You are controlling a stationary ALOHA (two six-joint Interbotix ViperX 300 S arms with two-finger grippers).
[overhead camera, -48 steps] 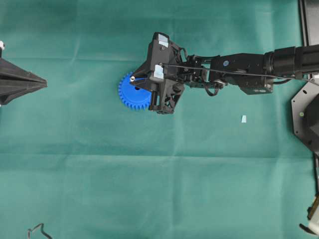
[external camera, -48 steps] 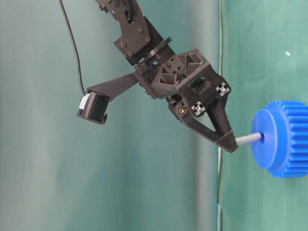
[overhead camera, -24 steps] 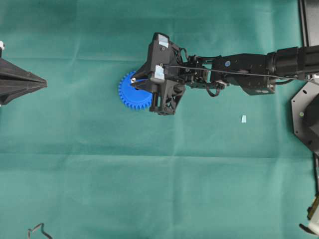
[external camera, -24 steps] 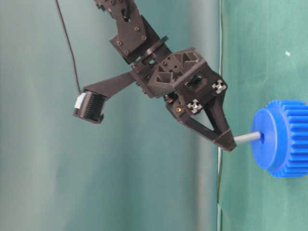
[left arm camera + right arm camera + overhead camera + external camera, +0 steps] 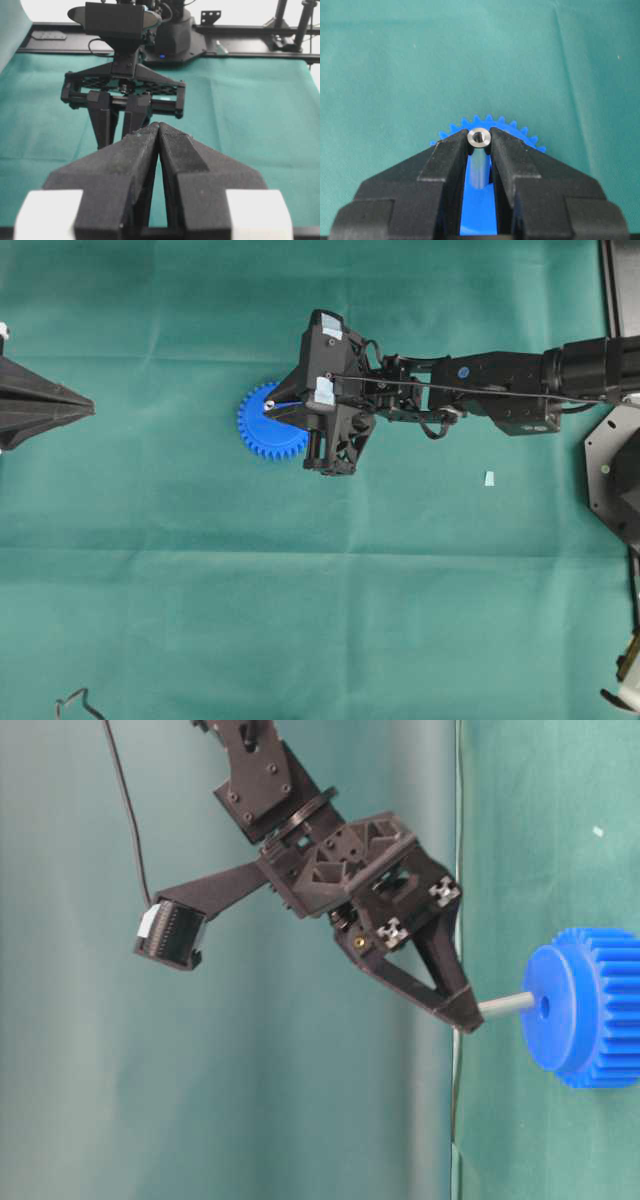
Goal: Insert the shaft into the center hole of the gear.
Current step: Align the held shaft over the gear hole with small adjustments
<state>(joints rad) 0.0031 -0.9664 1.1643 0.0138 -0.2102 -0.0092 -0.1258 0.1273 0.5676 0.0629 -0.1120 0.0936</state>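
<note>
My right gripper (image 5: 462, 1017) clamped on shaft (image 5: 505, 1004), tip just beside center hole (image 5: 544, 1005) of gear (image 5: 585, 1008), not seated yet. Left gripper (image 5: 159, 131) closed, idle.

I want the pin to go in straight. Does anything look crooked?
Yes. In the table-level view the shaft in the right hand leans a little, and its tip sits just beside the center hole of the gear, not lined up with it.
</note>
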